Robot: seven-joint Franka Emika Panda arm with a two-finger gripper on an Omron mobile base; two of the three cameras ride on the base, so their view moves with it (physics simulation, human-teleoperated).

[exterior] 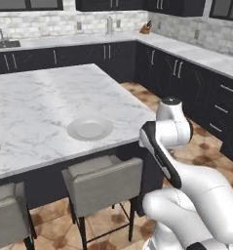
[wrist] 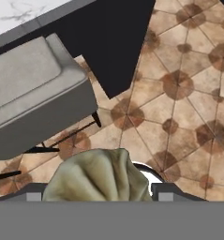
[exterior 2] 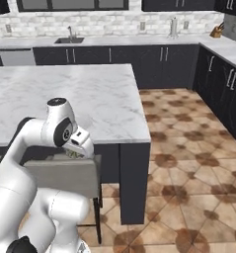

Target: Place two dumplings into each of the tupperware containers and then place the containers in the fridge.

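Over the tiled kitchen floor (wrist: 179, 93) beside the marble table (exterior: 35, 102), my fingers (wrist: 98, 190) sit wide around one dumpling (wrist: 97, 176), so I judge the filling barely begun, containers and fridge still ahead.

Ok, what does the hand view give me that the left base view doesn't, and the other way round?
Hand view: a tan dumpling clamped between the finger tips of the gripper, hanging above the tiled floor.
Left base view: the round plate on the island top, the sink and knife block on the back counter, and the arm bent down past the island's edge.
Both: the grey stool against the island's dark side, and the tiled floor.
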